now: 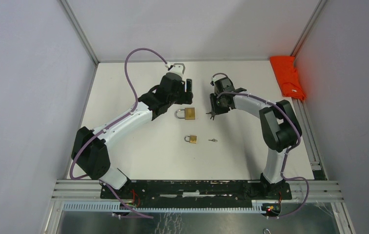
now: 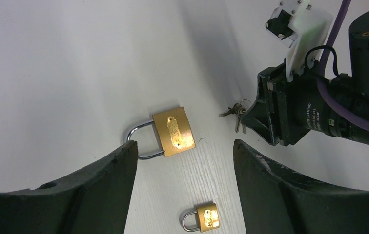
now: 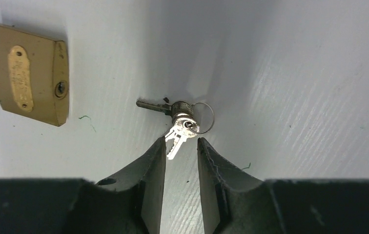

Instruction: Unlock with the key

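Note:
A large brass padlock (image 1: 186, 114) (image 2: 173, 131) (image 3: 29, 73) lies flat mid-table, its shackle pointing left and its keyhole facing right. A ring of keys (image 3: 180, 122) (image 2: 234, 112) (image 1: 212, 116) rests on the table to its right. My right gripper (image 3: 181, 144) (image 1: 214, 109) hovers just over that ring, jaws open a finger's width and holding nothing; one key blade lies by the left fingertip. My left gripper (image 2: 185, 146) (image 1: 188, 95) stands wide open just behind the large padlock, touching nothing.
A smaller brass padlock (image 1: 191, 139) (image 2: 206, 217) lies nearer the arm bases, with a single small key (image 1: 213, 140) to its right. An orange cloth (image 1: 287, 75) sits at the far right edge. White walls enclose the table on three sides.

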